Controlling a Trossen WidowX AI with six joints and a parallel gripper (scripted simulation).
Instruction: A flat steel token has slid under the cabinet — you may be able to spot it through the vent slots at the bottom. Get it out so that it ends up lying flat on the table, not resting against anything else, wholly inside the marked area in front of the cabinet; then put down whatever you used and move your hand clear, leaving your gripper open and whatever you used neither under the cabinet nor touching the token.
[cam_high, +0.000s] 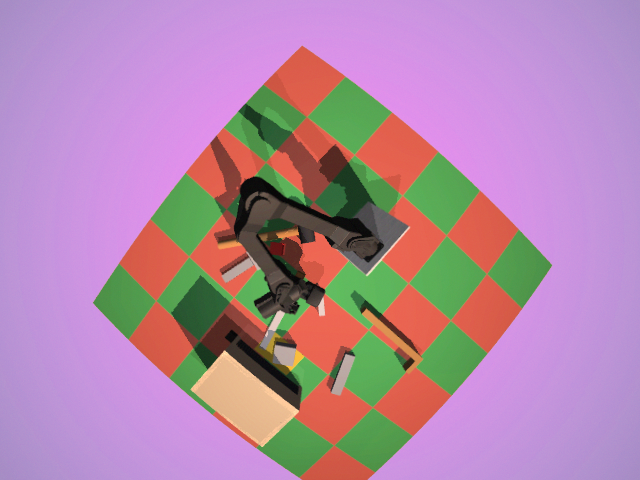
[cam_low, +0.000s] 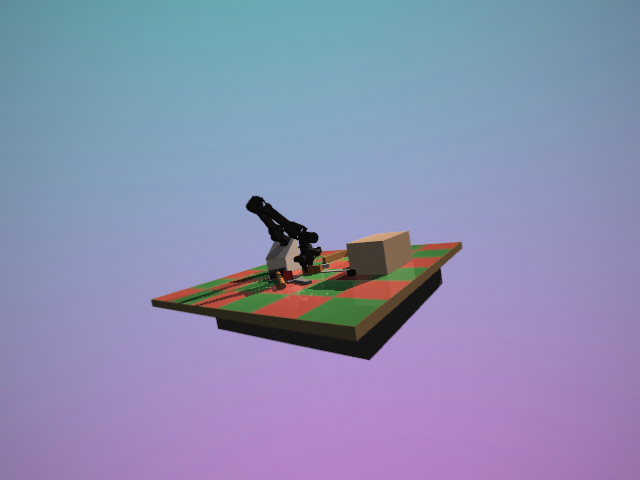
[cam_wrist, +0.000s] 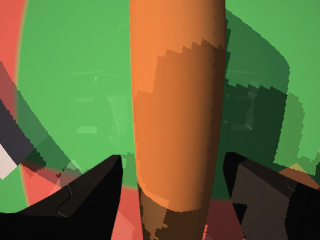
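Note:
The cabinet (cam_high: 245, 397) (cam_low: 366, 258) stands with its dark slotted front facing the yellow marked area (cam_high: 296, 360). My gripper (cam_wrist: 174, 163) (cam_low: 306, 268) is open, low over the table, with its fingers either side of an orange handle (cam_wrist: 175, 110). Gaps show between the handle and both fingertips. A pale shaft (cam_high: 275, 322) runs from beneath the gripper toward the marked area. A steel-grey piece (cam_high: 267, 339) lies at the shaft's far end, at the area's edge. A light grey squarish piece (cam_high: 284, 355) is over the marked area. I cannot tell which piece, if either, is the token.
A grey block (cam_high: 342, 373) lies right of the marked area, with an orange angled bar (cam_high: 390, 333) beyond it. Near the arm are a red block (cam_high: 277, 249), another orange bar (cam_high: 281, 235) and a pale bar (cam_high: 237, 267). A small white piece (cam_high: 321, 307) lies beside the gripper.

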